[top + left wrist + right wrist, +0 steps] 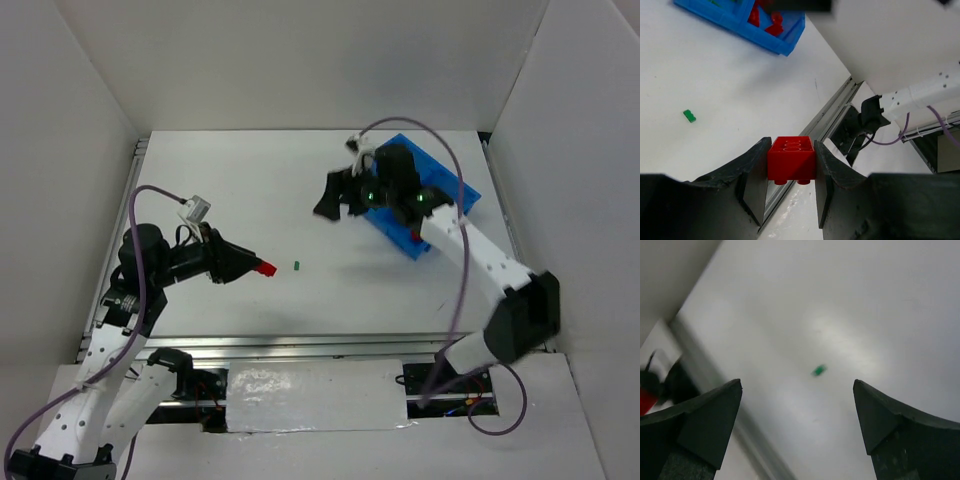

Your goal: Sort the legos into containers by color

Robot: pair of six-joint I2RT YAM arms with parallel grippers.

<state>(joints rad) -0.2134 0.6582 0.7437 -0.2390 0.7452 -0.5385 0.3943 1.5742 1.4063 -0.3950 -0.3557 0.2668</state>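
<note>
One glossy red brick [791, 162], round tubes showing on its upper face, is clamped in the left gripper [791, 146] above the table [250, 180]. One tiny green brick [298, 265] lies loose nearby. Several red bricks [765, 17] fill one compartment of the single blue bin [725, 20]. The right gripper [797, 387] hangs with its jaws wide apart.

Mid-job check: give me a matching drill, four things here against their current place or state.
Things:
1. red brick
2. green brick
3. blue bin
4. right gripper

Places or states:
a. open, holding nothing
b. lying alone mid-table
c. clamped in the left gripper
d. at the table's far right

Pairs: 1-c, 2-b, 3-d, 4-a.
</note>
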